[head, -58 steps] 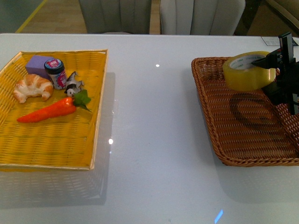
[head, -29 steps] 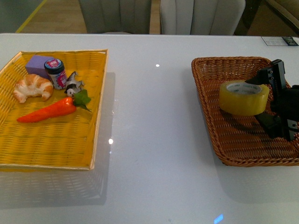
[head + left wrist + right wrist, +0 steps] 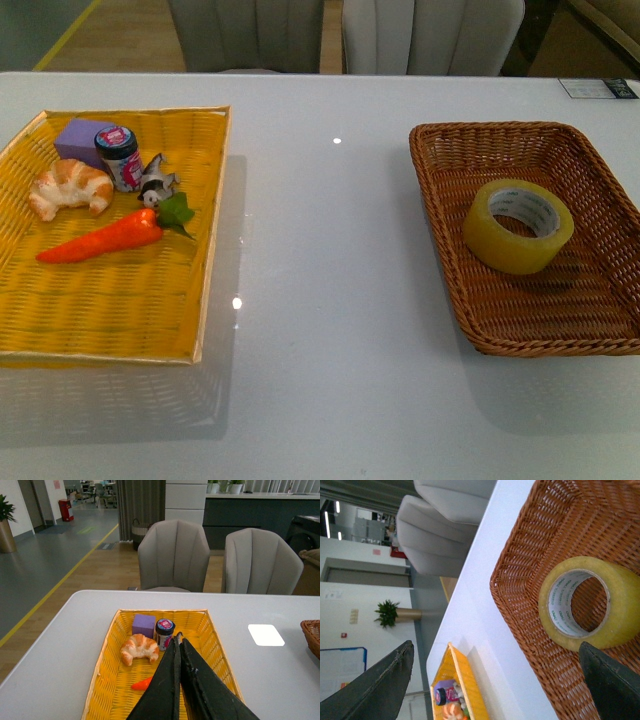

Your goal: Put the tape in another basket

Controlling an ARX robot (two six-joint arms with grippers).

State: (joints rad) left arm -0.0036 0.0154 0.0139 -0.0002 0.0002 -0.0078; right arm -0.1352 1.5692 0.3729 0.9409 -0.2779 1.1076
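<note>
tape [image 3: 505,250], front view: lies flat, hole up, on floor of brown basket [image 3: 440,135]. yellow tray [image 3: 120,300] well apart across table. neither of my arms shows here.

left wrist view: my left gripper [image 3: 178,639] has fingers pressed together, nothing between them, above yellow tray near jar [image 3: 164,630].

right wrist view: my right gripper [image 3: 496,644] has fingers spread wide, empty; tape lies beyond them, untouched.

risk: placement looks done. low sideways retreat of right arm could snag basket wall, drag basket or nudge roll.
</note>
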